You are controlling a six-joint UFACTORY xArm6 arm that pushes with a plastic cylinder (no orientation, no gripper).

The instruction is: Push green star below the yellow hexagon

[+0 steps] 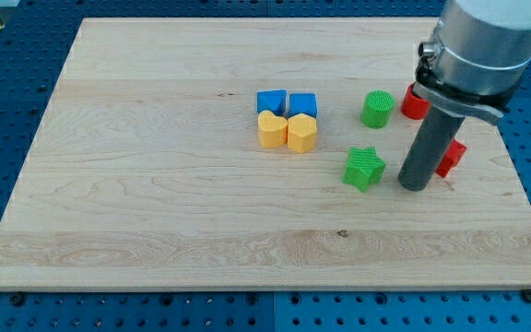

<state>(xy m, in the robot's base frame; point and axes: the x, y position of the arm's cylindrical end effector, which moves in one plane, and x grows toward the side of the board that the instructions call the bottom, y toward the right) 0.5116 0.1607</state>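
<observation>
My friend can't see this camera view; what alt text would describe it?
My tip rests on a wooden board, just right of a green star. Left of the star, two yellow blocks sit below two blue blocks. A green cylinder and red blocks lie near the rod.

On the tabletop [155,203], two blue blocks [271,101] [303,104] sit side by side, touching the yellow heart [271,131] and yellow hexagon [301,133] just below them. The green cylinder [377,109] stands to their right, with the green star [364,169] below it. My tip [414,187] is just right of the star. One red block [413,103] lies right of the cylinder and another [452,159] right of the rod.
</observation>
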